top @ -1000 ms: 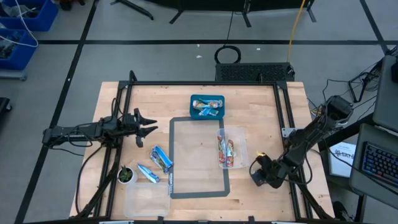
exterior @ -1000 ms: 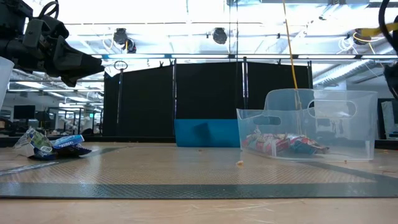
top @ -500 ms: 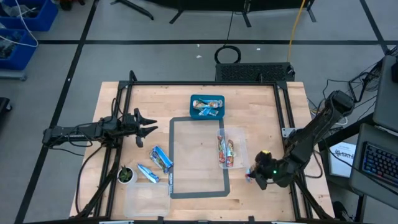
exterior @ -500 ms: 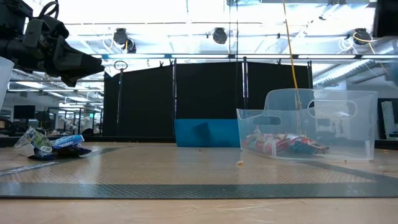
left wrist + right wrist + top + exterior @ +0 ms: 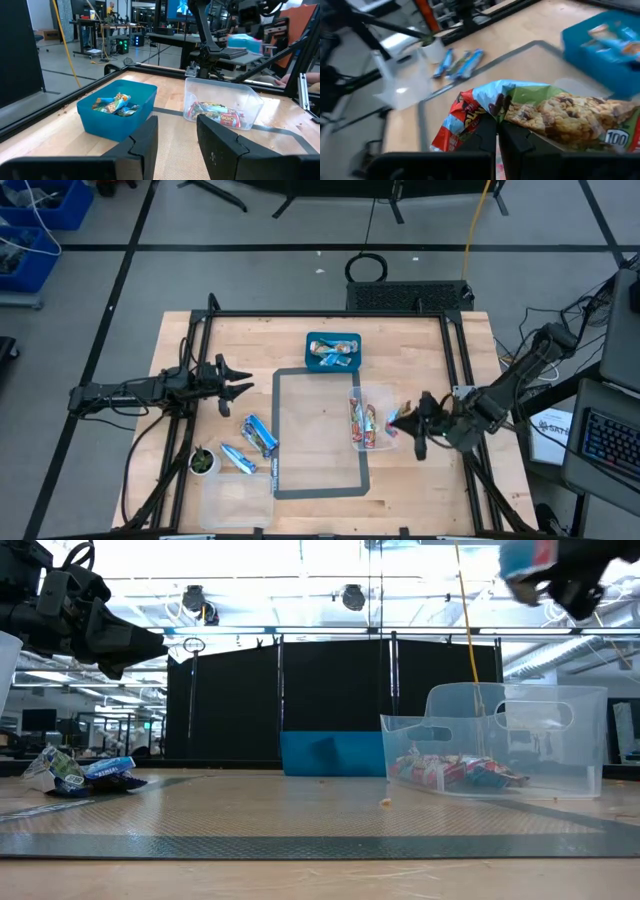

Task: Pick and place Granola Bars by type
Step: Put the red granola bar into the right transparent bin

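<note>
A red-wrapped granola bar (image 5: 520, 117), pinched in the closed right gripper (image 5: 412, 423), hangs just right of the clear bin (image 5: 388, 402), where other red bars (image 5: 362, 423) already lie. The blue bin (image 5: 333, 351) holds several bars; blue bars (image 5: 250, 442) remain on the table's near left. The left gripper (image 5: 236, 377) waits, half-open and empty.

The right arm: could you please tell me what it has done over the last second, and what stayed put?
The right hand, shut on a red bar, rose from the table just right of the clear bin and swung inward to it. The left hand, blue bin and loose bars stayed as they were.
</note>
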`<move>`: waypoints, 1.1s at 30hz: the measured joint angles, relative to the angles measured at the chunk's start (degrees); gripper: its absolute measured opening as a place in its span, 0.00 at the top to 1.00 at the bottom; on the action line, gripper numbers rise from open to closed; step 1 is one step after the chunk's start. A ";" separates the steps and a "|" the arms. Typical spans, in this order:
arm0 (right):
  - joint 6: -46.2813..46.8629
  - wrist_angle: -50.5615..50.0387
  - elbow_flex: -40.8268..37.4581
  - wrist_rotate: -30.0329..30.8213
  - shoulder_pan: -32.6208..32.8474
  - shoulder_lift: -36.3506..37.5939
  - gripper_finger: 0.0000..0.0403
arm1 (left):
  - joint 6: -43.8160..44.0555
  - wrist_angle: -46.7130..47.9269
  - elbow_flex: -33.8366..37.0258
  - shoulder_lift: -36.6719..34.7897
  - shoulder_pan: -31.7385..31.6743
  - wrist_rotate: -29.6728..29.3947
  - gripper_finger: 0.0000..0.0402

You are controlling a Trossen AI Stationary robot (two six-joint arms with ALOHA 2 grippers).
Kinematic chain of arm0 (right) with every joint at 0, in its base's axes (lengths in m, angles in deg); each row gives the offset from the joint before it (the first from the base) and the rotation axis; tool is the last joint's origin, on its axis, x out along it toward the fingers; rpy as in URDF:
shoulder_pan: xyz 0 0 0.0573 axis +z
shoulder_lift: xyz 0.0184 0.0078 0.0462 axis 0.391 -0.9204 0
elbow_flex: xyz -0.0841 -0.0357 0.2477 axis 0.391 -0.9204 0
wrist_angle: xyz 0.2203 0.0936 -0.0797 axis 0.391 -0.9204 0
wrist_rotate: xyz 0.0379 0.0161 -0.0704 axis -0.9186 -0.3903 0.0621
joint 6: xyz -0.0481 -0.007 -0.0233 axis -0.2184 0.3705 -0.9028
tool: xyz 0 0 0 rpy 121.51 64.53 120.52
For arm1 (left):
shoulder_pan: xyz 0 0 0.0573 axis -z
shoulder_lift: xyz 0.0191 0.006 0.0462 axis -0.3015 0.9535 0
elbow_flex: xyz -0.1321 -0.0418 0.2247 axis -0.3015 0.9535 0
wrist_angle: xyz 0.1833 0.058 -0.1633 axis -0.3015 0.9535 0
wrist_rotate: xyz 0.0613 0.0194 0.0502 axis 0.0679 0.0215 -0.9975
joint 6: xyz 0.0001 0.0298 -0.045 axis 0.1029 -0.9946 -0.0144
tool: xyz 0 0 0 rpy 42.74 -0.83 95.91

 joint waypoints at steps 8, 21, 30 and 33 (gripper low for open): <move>-11.36 6.40 0.04 -14.82 -13.15 -2.94 1.00 | 0.01 0.01 0.00 0.00 -0.01 0.00 0.66; -12.64 2.41 0.04 -31.86 -27.21 -10.30 1.00 | -0.01 0.02 0.00 0.00 -0.01 0.00 0.66; -12.18 -7.05 0.04 -35.93 -29.97 -16.03 1.00 | -0.01 0.02 0.00 0.00 0.01 0.00 0.66; -12.36 -6.48 0.04 -38.27 -29.97 -17.20 1.00 | 0.01 0.02 0.00 0.00 -0.01 0.00 0.66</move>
